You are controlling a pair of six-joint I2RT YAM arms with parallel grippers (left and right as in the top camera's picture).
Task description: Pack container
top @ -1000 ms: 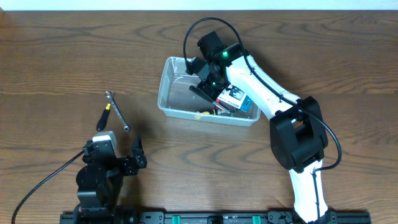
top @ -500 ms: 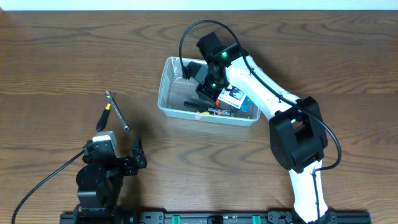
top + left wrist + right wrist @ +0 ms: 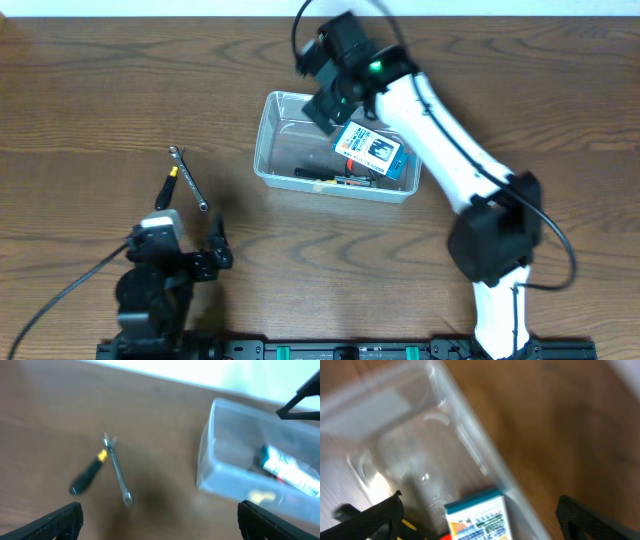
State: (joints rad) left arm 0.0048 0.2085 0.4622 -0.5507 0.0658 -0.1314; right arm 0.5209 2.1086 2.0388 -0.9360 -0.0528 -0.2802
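The container [image 3: 265, 150] sits mid-tabletop [image 3: 100, 100], holding a blue-and-white box [image 3: 375, 150] and small tools. The right fingers [image 3: 375, 515] hang spread and empty over its far edge. The left fingers [image 3: 55, 522] stand released at near left, short of the wrench [image 3: 117, 467].

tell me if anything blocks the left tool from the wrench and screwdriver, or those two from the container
Nothing visible does. Only table shows between the open left tool and the wrench and screwdriver. The same goes for the stretch from them to the container.
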